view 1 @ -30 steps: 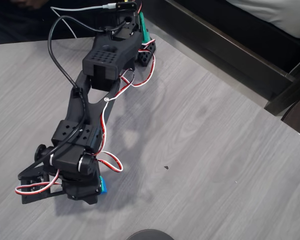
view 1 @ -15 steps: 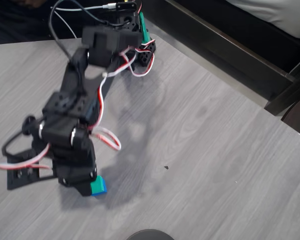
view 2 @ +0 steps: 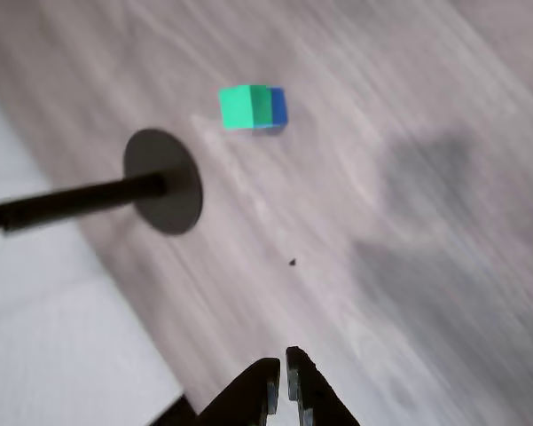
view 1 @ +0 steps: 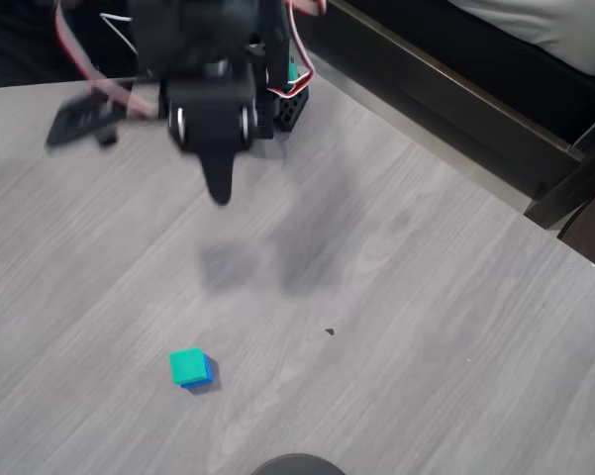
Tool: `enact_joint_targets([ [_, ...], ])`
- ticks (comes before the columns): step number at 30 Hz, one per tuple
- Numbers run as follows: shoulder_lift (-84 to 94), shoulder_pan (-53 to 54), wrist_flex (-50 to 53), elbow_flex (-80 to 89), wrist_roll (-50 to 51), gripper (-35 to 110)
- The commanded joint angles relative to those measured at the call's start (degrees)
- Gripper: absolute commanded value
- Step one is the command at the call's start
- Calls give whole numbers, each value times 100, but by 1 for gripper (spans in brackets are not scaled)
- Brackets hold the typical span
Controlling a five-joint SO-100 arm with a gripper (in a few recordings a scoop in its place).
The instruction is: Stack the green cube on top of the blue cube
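The green cube [view 1: 187,365] rests on top of the blue cube [view 1: 204,374] on the grey table, near the front in the overhead view; only a blue sliver shows beneath it there. In the wrist view the green cube [view 2: 243,106] sits far ahead with the blue cube [view 2: 278,106] showing at its side. My gripper [view 1: 218,188] is lifted high and pulled back toward the arm's base, far from the stack. Its black fingertips [view 2: 281,380] at the bottom of the wrist view are shut with nothing between them.
The arm's base [view 1: 287,94] stands at the table's back edge, beside a dark frame [view 1: 446,94]. A black round stand base with a pole [view 2: 164,182] sits near the stack. A small dark speck [view 1: 330,332] lies on the table.
The gripper let go of the green cube, leaving it on the blue cube, then rose and swung back toward the base. The stack stays where it was.
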Motion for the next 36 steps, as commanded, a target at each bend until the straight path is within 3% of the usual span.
enact_joint_targets([
  [1, 2197, 70, -519, 2013, 53, 0],
  [13, 3700, -237, -1679, 5168, -246, 0],
  [19, 4816, -422, -1644, 6082, -264, 0],
  [30, 4808, -624, -2109, 7383, -220, 0],
  [36, 4816, -940, -1872, 7436, 369, 0],
])
